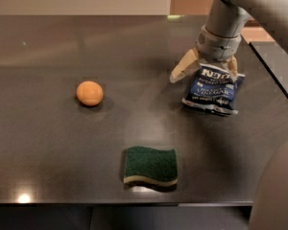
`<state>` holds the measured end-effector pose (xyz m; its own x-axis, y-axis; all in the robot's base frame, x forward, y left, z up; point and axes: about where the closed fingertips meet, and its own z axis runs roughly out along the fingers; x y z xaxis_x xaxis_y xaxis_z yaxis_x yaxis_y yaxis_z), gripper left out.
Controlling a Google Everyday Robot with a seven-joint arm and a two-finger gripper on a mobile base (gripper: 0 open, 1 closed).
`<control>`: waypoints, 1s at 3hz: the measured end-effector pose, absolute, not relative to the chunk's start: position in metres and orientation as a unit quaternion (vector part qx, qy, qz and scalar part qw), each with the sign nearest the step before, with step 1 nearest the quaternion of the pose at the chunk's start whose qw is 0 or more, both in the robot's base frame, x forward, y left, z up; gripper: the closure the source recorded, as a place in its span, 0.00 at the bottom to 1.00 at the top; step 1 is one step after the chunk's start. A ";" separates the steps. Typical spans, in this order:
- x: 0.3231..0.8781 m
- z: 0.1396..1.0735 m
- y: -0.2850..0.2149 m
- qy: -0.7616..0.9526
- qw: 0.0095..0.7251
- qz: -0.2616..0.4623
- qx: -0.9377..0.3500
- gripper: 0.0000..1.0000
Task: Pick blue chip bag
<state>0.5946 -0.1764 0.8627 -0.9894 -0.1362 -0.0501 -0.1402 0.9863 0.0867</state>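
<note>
A: Which step is being worked, and where is the target lying?

B: The approach for the grasp is being judged as the step in hand; no lift is being shown. The blue chip bag (212, 91) is lying flat on the dark table (62, 47), right of centre in the upper half of the frame. The gripper (204, 75) is being held directly over the bag's upper edge, at the upper right.

A: Claw state?

B: The fingers are being held wide apart. One finger is being seen off the bag's left side, the other near its upper right corner. Contact with the bag cannot be told.

A: What is being called for next?

B: By judgement, a short descent, so that the crinkly upper edge is being taken between the fingers, followed by a closing and a straight lift. A shallow bite is being flagged as the risk, since a flat bag may be pushed along the table rather than pinched.

A: Bystanders?

B: An orange ball (90, 93) at centre left and a green sponge (150, 166) at lower centre, both well apart from the bag.
</note>
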 end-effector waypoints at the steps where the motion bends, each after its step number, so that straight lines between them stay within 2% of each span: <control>1: 0.590 0.850 -0.176 0.998 -0.004 0.030 -0.058 0.00; 2: 0.579 0.838 -0.179 0.999 -0.024 0.016 -0.042 0.00; 3: 0.572 0.833 -0.184 0.999 -0.034 0.008 -0.029 0.18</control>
<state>0.5721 -0.1842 0.8326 -0.9961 -0.0578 0.0669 -0.0567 0.9982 0.0174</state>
